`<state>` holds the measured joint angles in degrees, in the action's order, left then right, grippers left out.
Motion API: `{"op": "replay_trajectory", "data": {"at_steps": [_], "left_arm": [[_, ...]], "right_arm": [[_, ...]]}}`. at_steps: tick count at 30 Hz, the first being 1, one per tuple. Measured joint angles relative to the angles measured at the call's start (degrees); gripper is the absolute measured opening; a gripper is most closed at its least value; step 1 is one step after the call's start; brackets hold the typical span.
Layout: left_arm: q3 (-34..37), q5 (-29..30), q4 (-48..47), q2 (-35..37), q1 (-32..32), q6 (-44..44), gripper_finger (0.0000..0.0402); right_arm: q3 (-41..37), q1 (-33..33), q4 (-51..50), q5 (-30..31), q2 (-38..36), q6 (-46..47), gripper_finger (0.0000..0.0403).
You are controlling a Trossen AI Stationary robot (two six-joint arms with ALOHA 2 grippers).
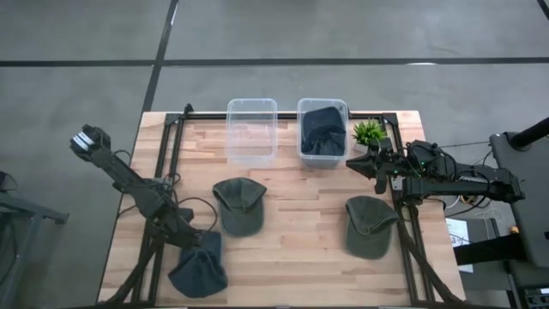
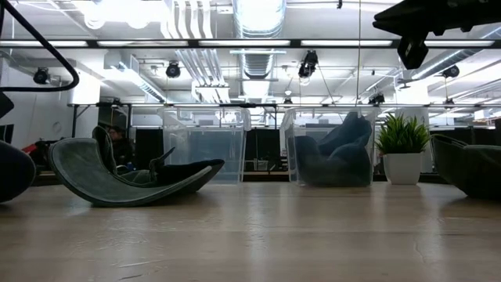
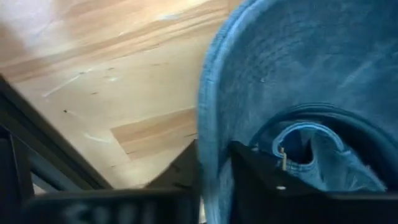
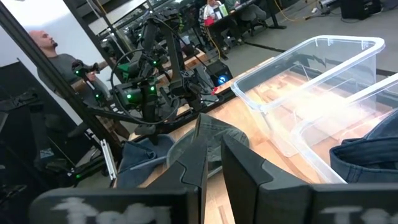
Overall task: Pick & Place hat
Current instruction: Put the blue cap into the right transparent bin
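A dark blue denim hat [image 1: 196,268] lies at the table's near left corner and fills the left wrist view [image 3: 311,74]. My left gripper [image 1: 204,244] is shut on it at its far edge. Two grey-green hats rest on the wood, one mid-table [image 1: 238,206] [image 2: 133,178] and one toward the right [image 1: 371,226]. Another blue hat [image 1: 323,130] sits inside the right clear bin [image 1: 302,153]. My right gripper [image 1: 352,161] [image 4: 213,137] hovers shut and empty, high beside that bin [image 2: 412,51]. My left gripper [image 3: 214,152] pinches the blue hat's curved rim [image 3: 208,124] between its two fingers, one finger [image 3: 261,177] inside the hat's hollow and the other outside. It comes slanting down from the table's far left. The hat's body [image 1: 196,275] lies on the table.
An empty clear bin [image 1: 251,130] stands left of the filled one at the far edge. A small potted plant [image 1: 369,132] [image 2: 404,149] stands right of the bins, close to my right gripper. Bare wood lies between the two green hats. A person shows beyond the table [image 4: 50,56].
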<state>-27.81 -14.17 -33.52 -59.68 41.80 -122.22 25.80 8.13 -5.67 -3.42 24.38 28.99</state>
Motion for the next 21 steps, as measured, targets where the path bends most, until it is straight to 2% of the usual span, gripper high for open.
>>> {"op": "replay_trajectory", "data": {"at_steps": [3, 9, 12, 16, 21], "left_arm": [[-0.1, 0.9, 0.5, 0.1, 0.0, 1.2, 0.0015], [-1.3, 1.6, 0.3, 1.1, 0.0, 1.0, 0.0007], [-4.0, 4.2, -0.1, 2.9, 0.0, 0.8, 0.0006], [-10.7, 10.6, -3.4, 5.0, 0.0, 0.7, 0.0006], [-23.3, 19.5, -14.0, 5.5, 0.0, 1.3, 0.0006]], "right_arm": [[0.0, 0.0, 0.0, 0.0, 0.1, 0.0, 0.0043], [0.0, 0.0, 0.2, 0.2, 0.0, 0.3, 0.0043], [0.3, 0.0, 0.2, 0.2, 0.0, 1.0, 0.0043], [1.1, 0.0, 0.3, 0.1, 0.1, 1.1, 0.0043], [1.8, 0.0, 0.2, -1.0, 0.1, 1.1, 0.0043]]}}
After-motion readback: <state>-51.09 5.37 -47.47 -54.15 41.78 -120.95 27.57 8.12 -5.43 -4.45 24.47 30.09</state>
